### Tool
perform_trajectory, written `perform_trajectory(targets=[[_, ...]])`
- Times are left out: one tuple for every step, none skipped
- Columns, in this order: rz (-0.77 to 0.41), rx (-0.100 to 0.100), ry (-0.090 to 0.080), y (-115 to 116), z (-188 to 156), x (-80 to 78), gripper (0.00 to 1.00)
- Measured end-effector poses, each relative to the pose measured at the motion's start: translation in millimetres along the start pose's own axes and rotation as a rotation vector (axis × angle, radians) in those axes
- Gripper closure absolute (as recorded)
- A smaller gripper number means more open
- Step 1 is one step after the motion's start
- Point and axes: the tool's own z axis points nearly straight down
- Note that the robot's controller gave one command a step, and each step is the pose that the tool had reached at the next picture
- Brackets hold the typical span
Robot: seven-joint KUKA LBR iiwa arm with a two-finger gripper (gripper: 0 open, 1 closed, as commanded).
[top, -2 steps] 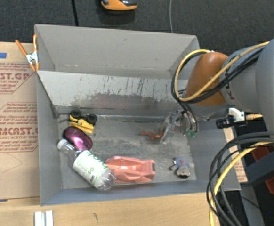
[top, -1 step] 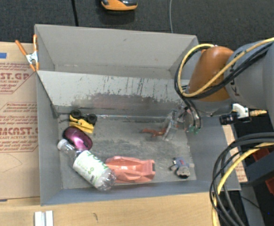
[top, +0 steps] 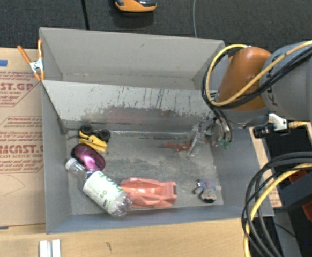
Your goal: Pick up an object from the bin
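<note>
Where the arm (top: 292,84) enters from the right, the gripper (top: 198,139) sits low near the back wall of the bin (top: 134,52). Whether it is apart or together cannot be told beneath the cables (top: 216,68). Just left of it lies a thin reddish item (top: 175,143), perhaps a pen, hard to identify.

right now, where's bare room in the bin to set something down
The bin's middle floor is bare, bordered by the yellow-and-black thing at left, the end effector at right and the pink wrapper in front. A smaller gap separates the wrapper from the small grey thing. Front left is crowded: magenta oval, clear bottle, wrapper.
</note>
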Motion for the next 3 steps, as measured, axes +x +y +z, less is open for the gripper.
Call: perform_trajectory(targets=[[0.000, 0.000, 0.001, 0.1, -14.2, 0.4, 1.00], [-0.001, 0.000, -0.001, 0.4, -28.4, -0.1, 1.00], [-0.001, -0.001, -0.004, 0.6, -34.8, -0.9, 1.00]])
